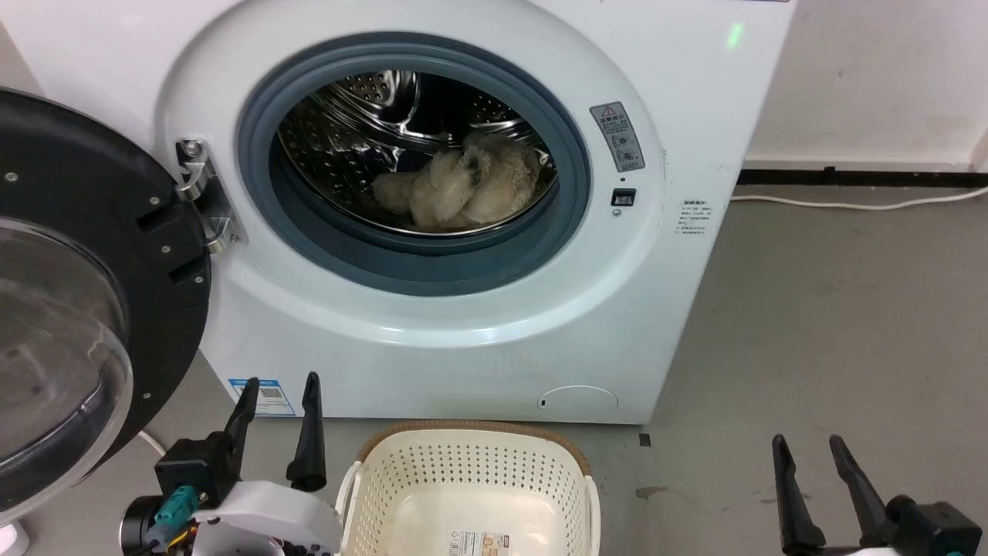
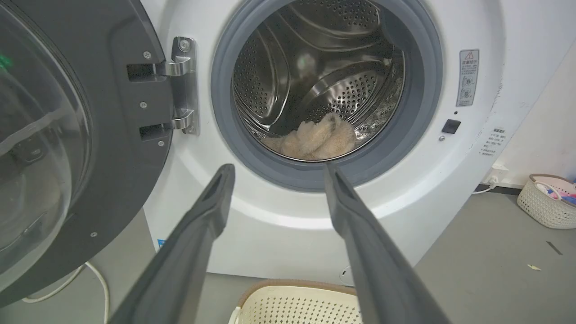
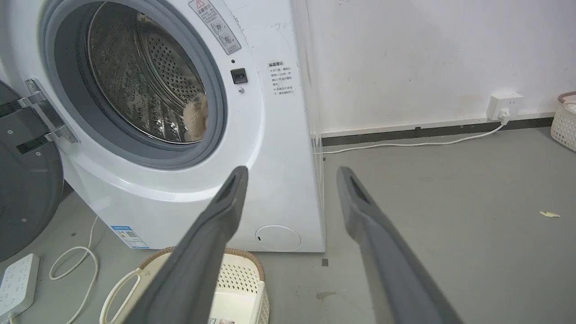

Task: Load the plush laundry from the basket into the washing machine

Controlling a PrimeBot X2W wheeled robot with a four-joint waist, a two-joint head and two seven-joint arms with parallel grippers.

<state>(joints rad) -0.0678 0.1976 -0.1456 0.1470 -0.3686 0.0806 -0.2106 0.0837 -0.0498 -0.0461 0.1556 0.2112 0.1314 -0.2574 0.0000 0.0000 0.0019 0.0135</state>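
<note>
- The washing machine (image 1: 478,340) stands on the grey floor (image 1: 834,309) toward its back edge, near the wall. Its round door (image 1: 85,193) is swung wide open on the hinge to my left.
- The plush laundry (image 1: 463,189) lies inside the steel drum (image 1: 340,154), on the drum's bottom, a little right of the middle of the opening and behind the grey door seal (image 1: 432,266). In my left wrist view it shows as a cream heap just above the seal's lower lip.
- The basket (image 1: 463,471) sits upright on the floor just in front of the washing machine's foot, between my two arms. Its bare bottom and the label (image 1: 482,543) there face up at me.
- My left claw (image 1: 282,380) hangs just left of the basket, its fingers parted wide and pointing toward the machine, with nothing between them.
- My right claw (image 1: 806,440) is over the floor well to the basket's right, its fingers likewise spread and gripping nothing.
- A white cable (image 1: 849,206) runs along the floor's back edge by the wall.
</note>
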